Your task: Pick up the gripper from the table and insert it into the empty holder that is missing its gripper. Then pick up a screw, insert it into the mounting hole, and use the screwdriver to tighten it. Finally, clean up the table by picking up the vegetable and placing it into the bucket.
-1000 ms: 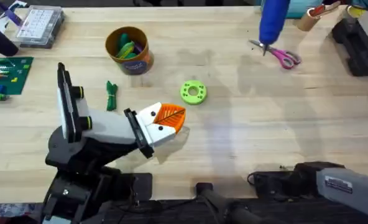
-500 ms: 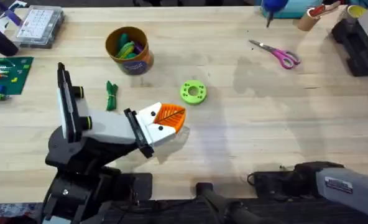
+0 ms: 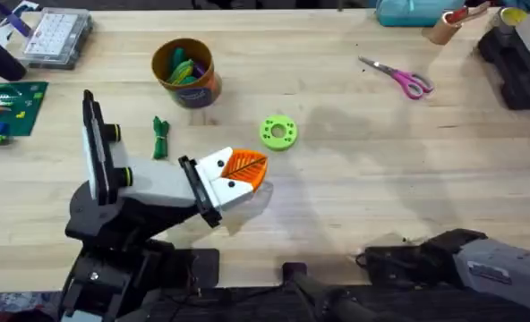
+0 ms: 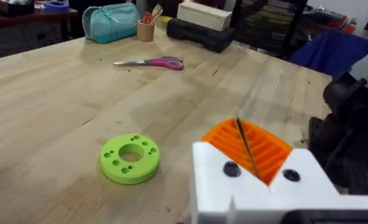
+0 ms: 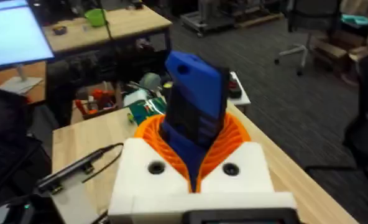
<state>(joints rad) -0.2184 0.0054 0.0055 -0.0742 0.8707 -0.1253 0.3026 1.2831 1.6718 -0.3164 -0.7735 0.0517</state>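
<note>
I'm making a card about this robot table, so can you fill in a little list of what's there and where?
screwdriver: blue, clamped in the right gripper, off the table
gripper: white and orange, sitting on the end plate of the holder
vegetable: dark green, lying on the table beside the holder, not in the bucket
bucket: orange, upright, with colourful bits inside
green ring: flat on the table
pink-handled scissors: at the far side

Bright blue cylindrical screwdriver [image 5: 193,115] with lower end buried between orange ribbed pads [image 5: 234,134], bit hidden, teal zip pouch [image 3: 408,11] clipped by overhead's far edge, contents of clear plastic compartment box [image 3: 57,38] too small to tell
</note>
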